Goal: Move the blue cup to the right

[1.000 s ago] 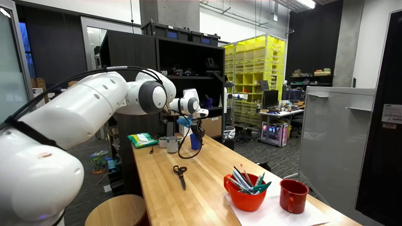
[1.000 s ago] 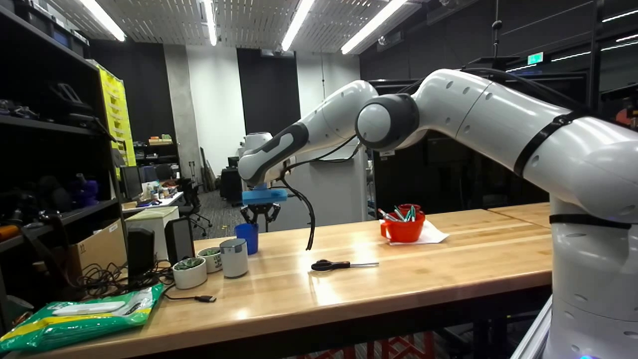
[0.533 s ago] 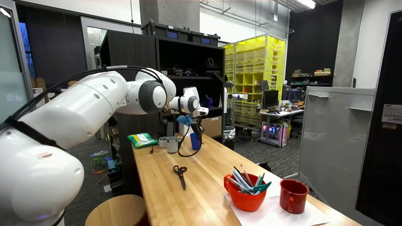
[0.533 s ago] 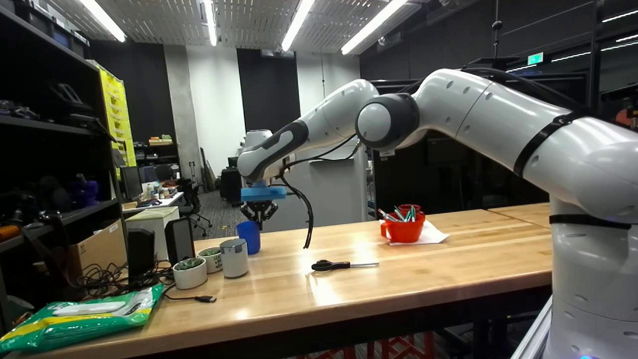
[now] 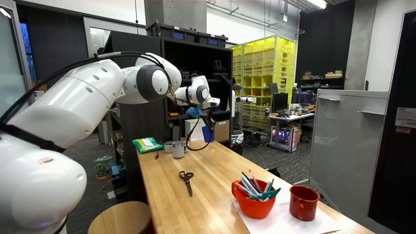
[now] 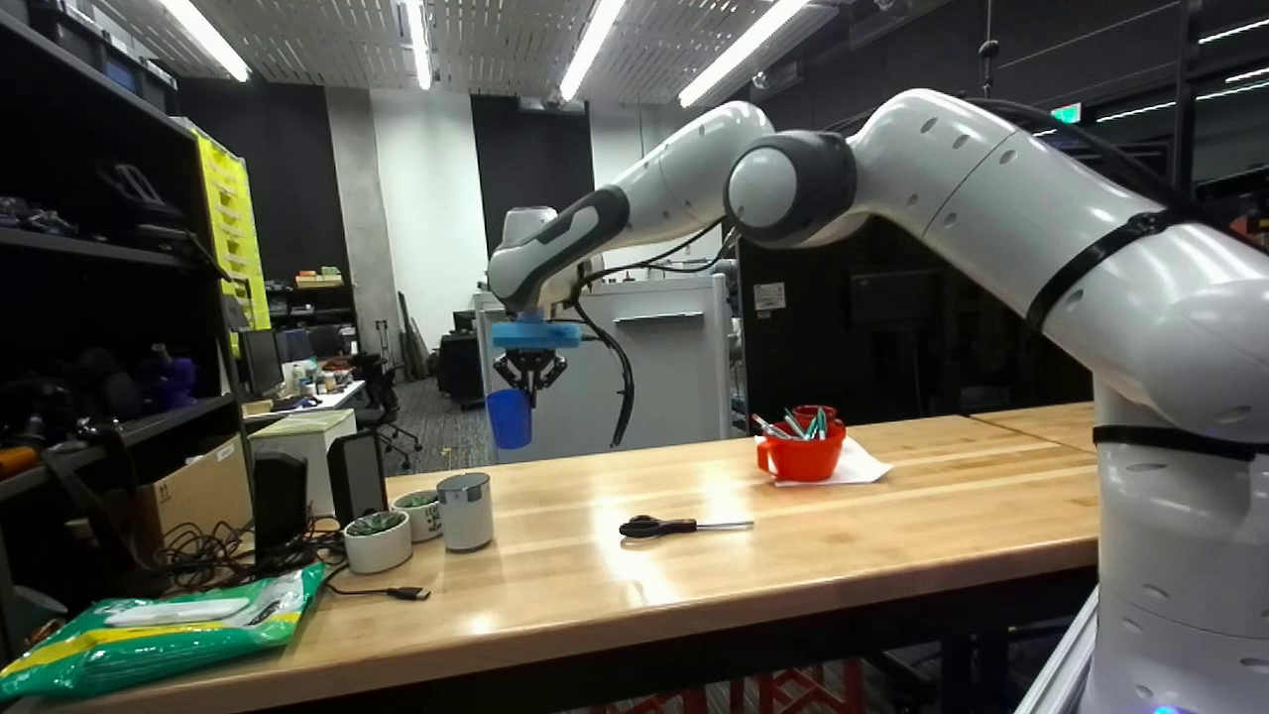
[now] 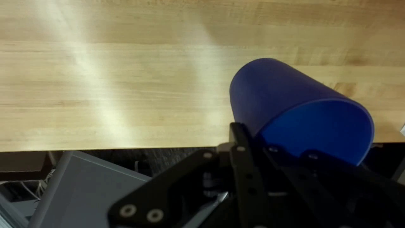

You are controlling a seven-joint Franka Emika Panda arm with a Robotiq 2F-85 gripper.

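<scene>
Blue cylindrical cup (image 6: 510, 420) in my black gripper (image 6: 530, 393) above wooden table (image 6: 843, 540), in an exterior view grey cylindrical canister (image 6: 466, 518) before the cup, black-handled scissors (image 6: 674, 528) to their right, round red bowl (image 6: 808, 462) on white paper (image 6: 865, 465) farther right

The blue cup (image 6: 510, 420) is leaving the bench (image 6: 863, 526) and climbing toward one o'clock in both exterior views, now hanging in the air; in an exterior view it is also coming clear of the grey can (image 6: 466, 514). The tool (image 6: 532, 390) is rising with it. The arm (image 6: 917, 164) is lifting its elbow (image 6: 791, 188) toward twelve o'clock, drawing the black cable (image 6: 627, 385) up and, in an exterior view, uncovering more of the grey board (image 6: 669, 382) behind it.
</scene>
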